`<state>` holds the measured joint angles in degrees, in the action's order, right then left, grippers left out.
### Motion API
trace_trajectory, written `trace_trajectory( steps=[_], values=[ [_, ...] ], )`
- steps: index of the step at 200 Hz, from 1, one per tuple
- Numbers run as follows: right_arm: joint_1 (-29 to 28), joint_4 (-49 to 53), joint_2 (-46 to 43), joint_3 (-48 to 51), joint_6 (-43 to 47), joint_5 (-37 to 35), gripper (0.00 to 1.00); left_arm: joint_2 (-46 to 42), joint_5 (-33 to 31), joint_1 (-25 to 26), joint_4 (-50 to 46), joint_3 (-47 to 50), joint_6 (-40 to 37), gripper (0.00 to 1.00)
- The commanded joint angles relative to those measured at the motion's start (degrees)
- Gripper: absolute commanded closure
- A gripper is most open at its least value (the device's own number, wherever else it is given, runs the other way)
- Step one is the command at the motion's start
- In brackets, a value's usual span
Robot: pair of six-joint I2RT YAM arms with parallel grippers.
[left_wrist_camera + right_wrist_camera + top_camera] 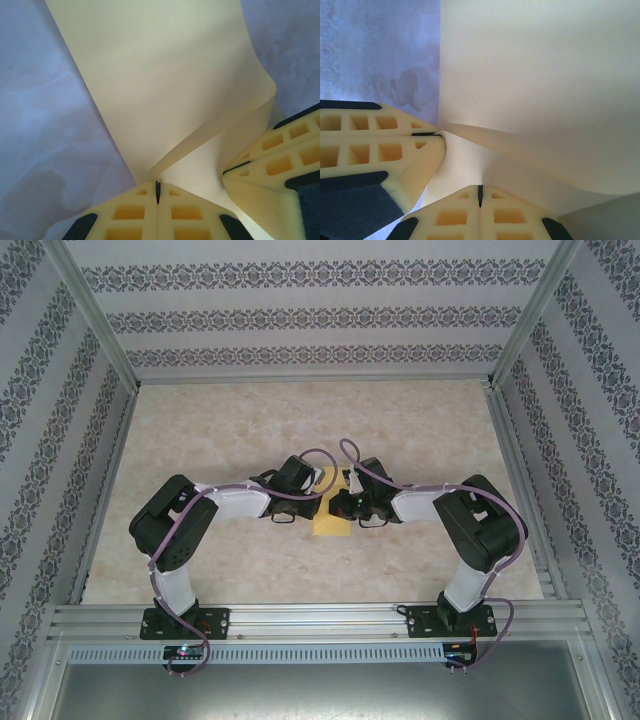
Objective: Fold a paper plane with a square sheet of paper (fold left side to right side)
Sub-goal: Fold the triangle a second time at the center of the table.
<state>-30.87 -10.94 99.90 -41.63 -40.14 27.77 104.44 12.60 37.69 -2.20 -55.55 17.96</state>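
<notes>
Left wrist: left fingers (pixel 131 214) clamp the square sheet of paper (pixel 165 75); right fingers (pixel 280 165) clamp it too.

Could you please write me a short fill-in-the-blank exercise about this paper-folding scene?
The square sheet of paper is ____ in colour.
The left tool is ____ on the sheet's edge.
With the right tool also gripping, ____ tools hold it.
It is curled up, not lying ____ on the table.
Missing words: yellow; shut; two; flat.
</notes>
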Motion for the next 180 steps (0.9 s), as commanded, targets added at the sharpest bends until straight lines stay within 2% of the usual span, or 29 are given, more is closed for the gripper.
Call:
trace_trajectory(
  steps=[1, 69, 117, 150, 180],
  values=[
    [0.28, 2.34, 1.3, -0.85, 1.91, -1.83, 1.0, 0.77, -1.43, -0.87, -2.73, -0.88, -0.81, 1.0],
    [0.29, 4.76, 1.35, 0.28, 2.6, -2.75, 1.0, 0.15, -0.04, -0.87, -2.46, -1.12, -0.26, 0.99],
    [0.2, 7.02, 1.31, -0.2, 3.4, -3.16, 1.0, -4.39, 0.81, -0.8, -3.3, -1.83, 0.66, 0.82],
    [0.06, 8.18, 1.43, -0.73, 3.89, -3.6, 1.0, -10.91, -1.42, -1.08, -5.71, -1.62, 1.0, 0.62],
    [-0.02, 8.88, 1.62, -1.34, 4.1, -3.59, 1.0, -17.1, 1.06, -1.17, -5.62, 1.27, 2.14, 0.58]
  ],
)
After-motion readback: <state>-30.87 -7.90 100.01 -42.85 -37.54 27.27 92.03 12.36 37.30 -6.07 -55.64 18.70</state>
